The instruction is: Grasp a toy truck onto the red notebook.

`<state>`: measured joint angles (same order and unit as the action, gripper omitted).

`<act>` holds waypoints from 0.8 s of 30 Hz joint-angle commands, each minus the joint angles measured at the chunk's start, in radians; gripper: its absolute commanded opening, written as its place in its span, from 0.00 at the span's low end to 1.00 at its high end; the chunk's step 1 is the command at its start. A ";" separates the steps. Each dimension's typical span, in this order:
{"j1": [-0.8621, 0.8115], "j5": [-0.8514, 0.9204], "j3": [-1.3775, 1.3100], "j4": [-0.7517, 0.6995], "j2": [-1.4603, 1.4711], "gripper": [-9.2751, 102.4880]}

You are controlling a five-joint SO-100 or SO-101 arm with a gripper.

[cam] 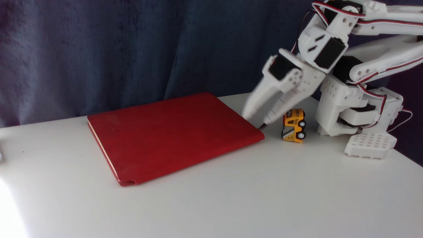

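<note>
The red notebook [172,135] lies flat on the white table [231,198], with cream page edges along its left side. Just off its right corner, the small yellow-orange toy truck [293,125] is tipped over, its black wheels facing right. My white gripper [258,118] points down and to the left, and its tips hover over the notebook's right corner. The fingers [254,102] look blurred and stand slightly apart with nothing between them. The truck sits just right of the nearer fingertip, outside the jaws.
The arm's white base [357,112] stands at the right, close behind the truck, with a perforated white foot [370,145] in front. A dark blue curtain [132,49] hangs behind the table. The table's right edge runs near the base.
</note>
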<state>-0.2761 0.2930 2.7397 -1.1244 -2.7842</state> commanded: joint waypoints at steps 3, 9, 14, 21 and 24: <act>-0.091 0.028 -0.014 -0.017 0.038 0.26; -0.209 0.078 -0.041 -0.021 0.069 0.27; -0.276 0.152 -0.003 -0.058 -0.032 0.27; -0.311 0.201 0.150 -0.227 -0.497 0.28; -0.307 0.204 0.195 -0.241 -0.575 0.28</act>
<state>-0.5844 0.4939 2.9069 -1.3315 -3.3165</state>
